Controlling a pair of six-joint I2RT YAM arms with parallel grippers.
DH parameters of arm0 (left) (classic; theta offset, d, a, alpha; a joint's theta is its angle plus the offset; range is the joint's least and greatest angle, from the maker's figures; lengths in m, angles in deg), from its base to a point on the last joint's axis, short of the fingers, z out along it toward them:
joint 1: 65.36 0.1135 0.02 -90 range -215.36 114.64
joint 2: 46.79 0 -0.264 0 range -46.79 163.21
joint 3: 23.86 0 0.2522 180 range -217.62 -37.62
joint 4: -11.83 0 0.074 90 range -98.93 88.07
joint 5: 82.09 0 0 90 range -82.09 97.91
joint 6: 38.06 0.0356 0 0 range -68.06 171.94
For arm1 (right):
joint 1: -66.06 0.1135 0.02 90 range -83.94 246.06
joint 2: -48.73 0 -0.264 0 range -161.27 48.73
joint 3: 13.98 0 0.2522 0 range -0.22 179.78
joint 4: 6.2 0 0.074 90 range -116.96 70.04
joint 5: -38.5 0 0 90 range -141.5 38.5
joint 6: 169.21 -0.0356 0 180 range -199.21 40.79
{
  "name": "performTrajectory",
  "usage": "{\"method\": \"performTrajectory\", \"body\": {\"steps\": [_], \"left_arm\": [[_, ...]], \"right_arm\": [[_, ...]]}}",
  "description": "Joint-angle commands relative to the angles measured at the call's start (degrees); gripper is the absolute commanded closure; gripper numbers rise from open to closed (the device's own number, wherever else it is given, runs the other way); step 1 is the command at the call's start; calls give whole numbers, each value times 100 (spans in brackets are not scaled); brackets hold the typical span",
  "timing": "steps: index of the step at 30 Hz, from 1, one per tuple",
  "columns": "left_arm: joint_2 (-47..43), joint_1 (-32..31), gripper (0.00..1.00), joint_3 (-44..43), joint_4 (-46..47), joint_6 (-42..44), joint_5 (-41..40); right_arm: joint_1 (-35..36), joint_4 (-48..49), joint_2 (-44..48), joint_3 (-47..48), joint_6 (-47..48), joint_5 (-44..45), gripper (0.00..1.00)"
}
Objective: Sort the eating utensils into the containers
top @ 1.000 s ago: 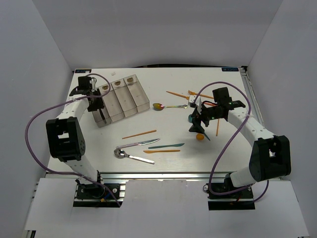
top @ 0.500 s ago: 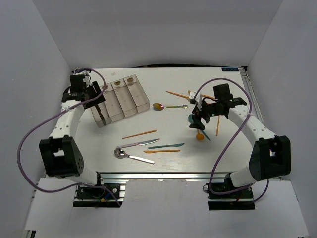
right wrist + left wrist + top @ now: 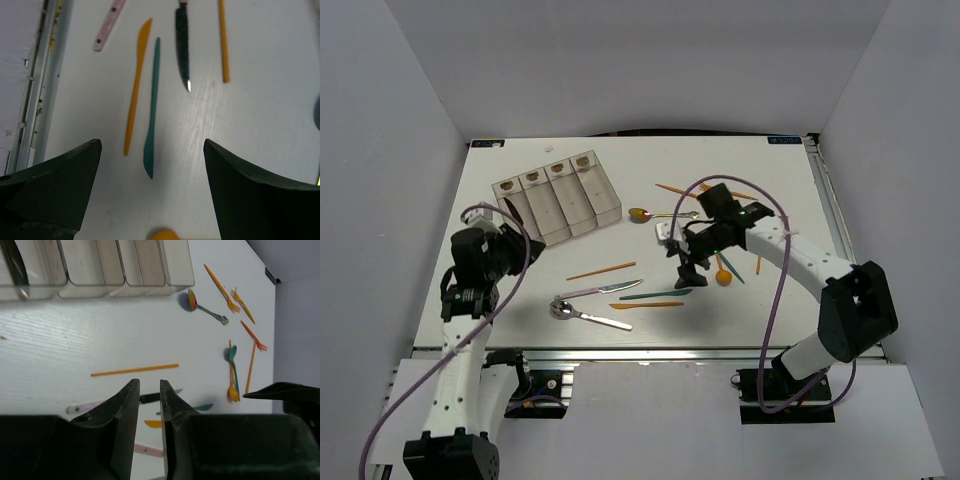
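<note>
The four joined clear containers (image 3: 558, 198) stand at the back left and also show in the left wrist view (image 3: 120, 287). The leftmost bin holds a dark utensil (image 3: 15, 265). My left gripper (image 3: 507, 246) hangs in front of the bins, its jaws almost together with nothing between them. My right gripper (image 3: 685, 262) is wide open and empty, well above the table. A teal knife (image 3: 150, 145) lies below its fingers, beside an orange knife (image 3: 136, 90) and a metal knife (image 3: 182, 50). An orange spoon (image 3: 722, 272) lies right of that gripper.
An orange chopstick (image 3: 601, 270) and a metal spoon (image 3: 582, 314) lie at the front middle. A coloured-bowl spoon (image 3: 641, 213) lies right of the bins. Orange forks (image 3: 220, 282) and a teal spoon (image 3: 232, 357) lie at the right. White walls enclose the table.
My left arm has pulled back from the bins toward the near left. My right gripper has moved left and nearer, from the orange spoon to over the knives.
</note>
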State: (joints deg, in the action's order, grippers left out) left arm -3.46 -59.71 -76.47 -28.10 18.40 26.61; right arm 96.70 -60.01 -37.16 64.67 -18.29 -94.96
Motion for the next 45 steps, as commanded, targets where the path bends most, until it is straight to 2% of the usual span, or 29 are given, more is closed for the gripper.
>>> {"method": "performTrajectory", "body": {"steps": [1, 6, 7, 8, 10, 11, 14, 18, 20, 22, 24, 25, 27, 29, 32, 37, 45], "left_arm": [[-386, 33, 66, 509, 192, -679, 669], [-615, 15, 56, 1159, 174, -750, 1635], [-650, -28, 49, 1178, 183, -803, 1715], [-651, -81, 46, 1178, 270, -786, 1786], [-537, -204, 40, 1047, 244, -646, 1830], [-467, -353, 32, 968, 236, -602, 1822], [77, -1029, 26, 555, 200, -303, 1559], [1324, -2250, 26, -209, -71, 293, 699], [2218, -2890, 26, -883, -753, 740, -37], [2722, -3340, 27, -1307, -1239, 1408, -505], [3215, -3517, 29, -1695, -1697, 1788, -876], [3295, -3631, 29, -1766, -1768, 2381, -929], [3436, -3685, 29, -1837, -1830, 2755, -912], [3506, -3711, 29, -1837, -1769, 3545, -973], [3840, -3711, 31, -1845, -1751, 4310, -1158], [4516, -3711, 44, -1951, -1698, 4874, -860], [4921, -3711, 44, -1881, -1374, 5393, -1096]], "right_arm": [[566, -73, -323, 156, 358, 66, 11], [1180, -90, -894, 840, 464, 22, 11], [1251, -125, -956, 911, 568, 5, 11], [1313, -221, -1043, 1025, 630, -65, 11], [1375, -406, -1088, 1140, 823, -214, 11], [1367, -511, -1071, 1193, 1007, -267, 11], [1139, -898, -878, 1159, 1438, -338, 12], [552, -1162, -553, 1035, 1563, -548, 12], [130, -1189, -351, 983, 1563, -611, 12], [-170, -1276, -158, 921, 1633, -646, 12], [-645, -1364, -51, 877, 1729, -725, 11], [-812, -1443, 27, 825, 1764, -751, 11], [-1164, -1523, 89, 754, 1878, -787, 11], [-1357, -1549, 160, 623, 1905, -795, 11], [-1411, -1488, 221, 429, 1835, -865, 11], [-1411, -1233, 230, 279, 1528, -980, 11], [-1420, -1242, 213, 280, 1510, -1033, 11]]}}
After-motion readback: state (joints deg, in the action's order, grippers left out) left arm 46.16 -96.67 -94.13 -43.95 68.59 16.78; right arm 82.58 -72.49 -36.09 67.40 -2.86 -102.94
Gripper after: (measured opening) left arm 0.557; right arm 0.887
